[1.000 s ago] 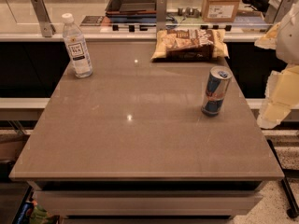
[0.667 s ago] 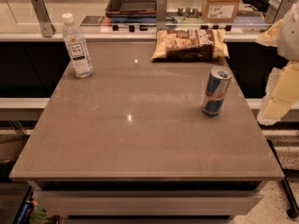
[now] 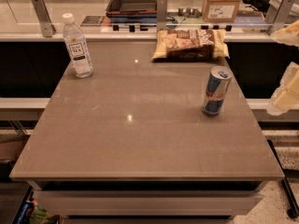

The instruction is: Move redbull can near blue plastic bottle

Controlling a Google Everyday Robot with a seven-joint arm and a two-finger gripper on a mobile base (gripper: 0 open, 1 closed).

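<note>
Redbull can [image 3: 216, 91] stands upright on the right side of the brown table [image 3: 140, 139], well apart from the blue plastic bottle [image 3: 78, 45], which is upright at the far left corner. A snack bag [image 3: 189, 44] lies at the far edge, nearer the can. The gripper [image 3: 285, 93] hangs beside the table's right edge, apart from the can; it is open.

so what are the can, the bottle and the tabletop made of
The redbull can: likely metal, glossy blue-silver panels, shiny silver top. The blue plastic bottle: clear plastic, see-through, white cap. The table: smooth semi-gloss, laminate or stone, reflecting light spots. The gripper sits at the right edge, apart from the can.
</note>
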